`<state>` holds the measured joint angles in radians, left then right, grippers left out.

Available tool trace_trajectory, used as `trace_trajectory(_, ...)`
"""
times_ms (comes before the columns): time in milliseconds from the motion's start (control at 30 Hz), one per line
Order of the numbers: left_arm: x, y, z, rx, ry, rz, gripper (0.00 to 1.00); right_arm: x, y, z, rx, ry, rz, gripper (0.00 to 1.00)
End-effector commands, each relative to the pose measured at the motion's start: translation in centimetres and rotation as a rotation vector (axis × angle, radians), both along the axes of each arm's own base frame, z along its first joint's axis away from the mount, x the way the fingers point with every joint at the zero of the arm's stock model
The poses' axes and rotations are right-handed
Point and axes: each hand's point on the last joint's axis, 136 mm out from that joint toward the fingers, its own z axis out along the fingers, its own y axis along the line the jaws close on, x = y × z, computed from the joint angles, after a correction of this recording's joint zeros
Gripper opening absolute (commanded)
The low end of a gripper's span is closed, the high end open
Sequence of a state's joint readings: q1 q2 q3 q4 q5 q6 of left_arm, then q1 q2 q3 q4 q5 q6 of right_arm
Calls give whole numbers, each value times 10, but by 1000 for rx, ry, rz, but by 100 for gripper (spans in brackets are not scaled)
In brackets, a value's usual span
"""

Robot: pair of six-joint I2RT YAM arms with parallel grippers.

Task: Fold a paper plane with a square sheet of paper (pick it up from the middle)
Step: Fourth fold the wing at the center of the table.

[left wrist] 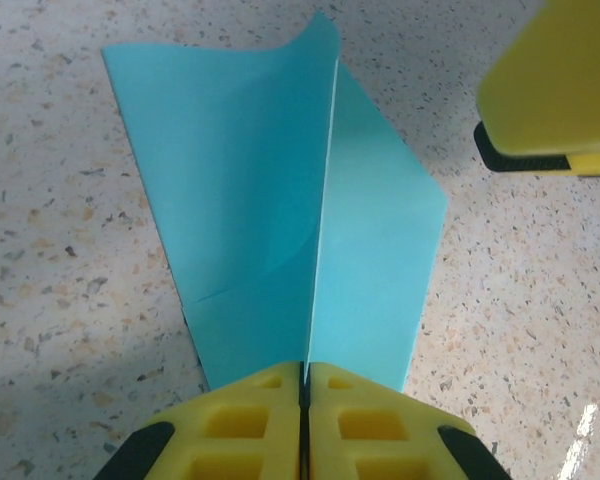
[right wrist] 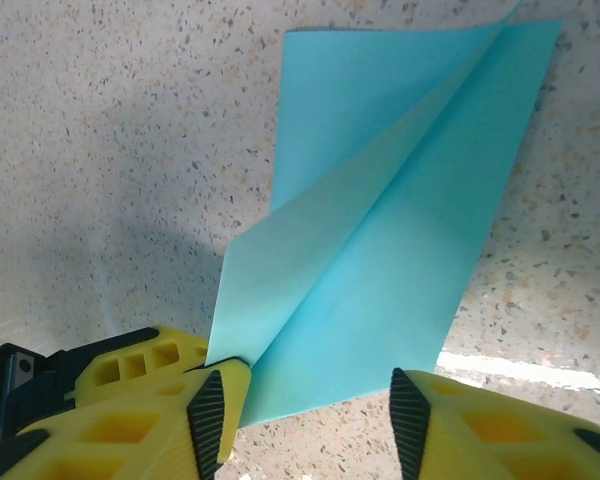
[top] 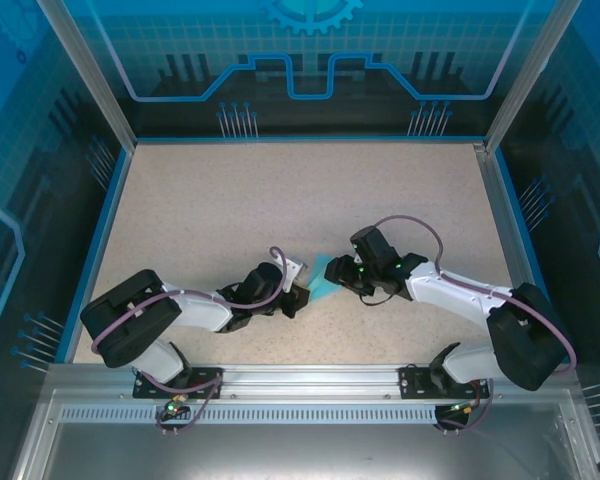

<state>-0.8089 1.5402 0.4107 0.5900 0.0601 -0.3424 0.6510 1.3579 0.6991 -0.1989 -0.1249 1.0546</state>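
- Top external view, bench: a speckled beige surface with a blue rim, enclosed by blue printed panels.
- Left arm and right arm: both are bolted to the metal rail at the near edge. Each reaches inward, and the two meet just nearer than the middle of the bench.
- Sheet of paper: light cyan, plain and partly folded, lying on the bench between the two pincers.
  - In the left wrist view the sheet is narrow at the near end and widens away from the camera. A long centre crease runs along it.
  - The flap to the left of the crease bows upward and carries a short slanted crease near its narrow end. The flap to the right lies flat.
  - In the right wrist view the sheet shows overlapping layers that fan out from one corner.
- Left pincer: clenched on the narrow end of the sheet, its fingers pressed together with the centre crease running in between them. In the right wrist view it sits at the sheet's lower left corner.
- Right pincer: released, its fingers well apart and straddling the sheet's near edge.
  - One black pad is just beside that corner. Whether it touches the paper cannot be told.
  - In the left wrist view a yellow finger hangs beside the sheet's far right edge, apart from it.
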Motion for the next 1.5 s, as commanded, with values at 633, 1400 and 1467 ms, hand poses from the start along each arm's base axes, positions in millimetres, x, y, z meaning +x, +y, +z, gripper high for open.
trace_trajectory(633, -9, -3, 6, -32, 114, 33, 17, 11, 25, -37, 113, 102, 3, 44)
trace_trajectory(1400, -8, -5, 2, -12, 222, 71, 26, 4, 19, -58, 81, 151, 6, 53)
trace_trajectory(1467, -6, -3, 2, -18, 237, 88, 27, 3, 18, -62, 65, 163, 5, 54)
